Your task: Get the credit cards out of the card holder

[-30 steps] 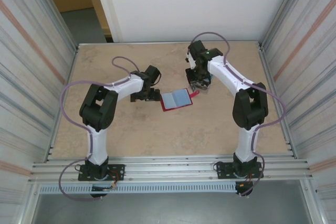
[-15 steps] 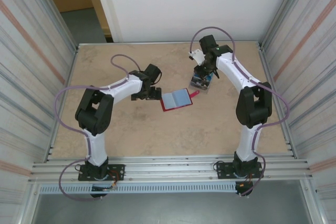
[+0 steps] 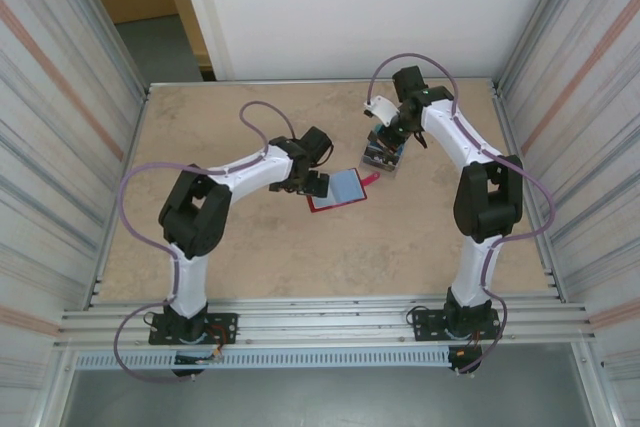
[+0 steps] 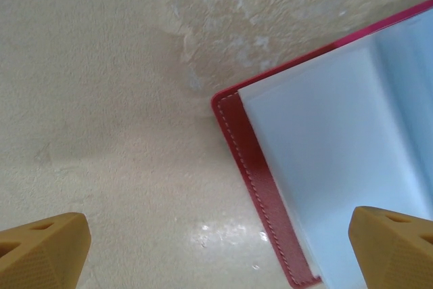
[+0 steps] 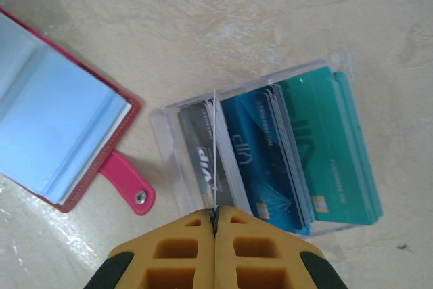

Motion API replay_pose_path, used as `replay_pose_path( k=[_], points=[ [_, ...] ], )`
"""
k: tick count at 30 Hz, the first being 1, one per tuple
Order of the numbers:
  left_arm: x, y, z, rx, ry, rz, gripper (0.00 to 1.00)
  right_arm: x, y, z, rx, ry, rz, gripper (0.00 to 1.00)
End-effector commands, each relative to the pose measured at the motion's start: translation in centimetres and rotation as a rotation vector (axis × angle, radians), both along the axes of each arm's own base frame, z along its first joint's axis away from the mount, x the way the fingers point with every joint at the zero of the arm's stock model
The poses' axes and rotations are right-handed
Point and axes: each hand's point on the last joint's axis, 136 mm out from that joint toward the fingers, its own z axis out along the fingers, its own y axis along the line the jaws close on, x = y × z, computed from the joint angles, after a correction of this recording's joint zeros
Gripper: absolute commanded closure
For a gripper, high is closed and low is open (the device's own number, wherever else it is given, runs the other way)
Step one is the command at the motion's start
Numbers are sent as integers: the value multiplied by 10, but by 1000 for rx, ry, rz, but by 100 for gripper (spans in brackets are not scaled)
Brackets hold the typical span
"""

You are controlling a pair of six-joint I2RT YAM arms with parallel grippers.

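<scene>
1. Top external view: the left arm (image 3: 250, 165) reaches across the pale worktop (image 3: 235, 240) towards its middle. Its tip is at the left edge of the card holder (image 3: 340, 189).
2. Left wrist view: the left fingers (image 4: 42, 248) stand wide open and hold nothing. One orange tip hangs over bare worktop and the other over the holder's pale blue see-through pocket (image 4: 338, 140). The red stitched border (image 4: 260, 194) lies between the two tips.
3. The card holder lies open and flat near the middle of the worktop, pockets facing up. Its red strap (image 5: 128, 184), which carries a metal snap, points towards the tray.
4. A clear plastic tray (image 5: 166, 147) sits just to the right of the holder, close to the strap. The credit cards (image 5: 270, 153) lie overlapped in it, with a dark grey one at the front, blue ones in the middle and teal ones at the back.
5. Right wrist view: the right fingers (image 5: 250, 248) are pressed tightly together above the tray's near edge. A thin pale line, seen edge-on, runs from the seam between them out over the dark card. I cannot tell what it is.
6. The right arm (image 3: 462, 142) arcs over the tray from the right.
</scene>
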Motion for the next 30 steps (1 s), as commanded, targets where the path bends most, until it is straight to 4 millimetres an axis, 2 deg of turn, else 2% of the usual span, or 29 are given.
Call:
replay_pose_path(
  k=[1, 9, 23, 30],
  points=[
    [-2, 12, -10, 88, 31, -10, 1, -9, 6, -6, 18, 31, 53, 100],
    [0, 28, -23, 132, 59, 16, 1, -8, 5, -19, 0, 59, 56, 100],
    [2, 47, -20, 148, 59, 48, 1, -13, -3, -41, -49, 125, 55, 100],
    [2, 52, -15, 148, 49, 57, 1, -16, -8, -38, -52, 130, 47, 100]
  ],
)
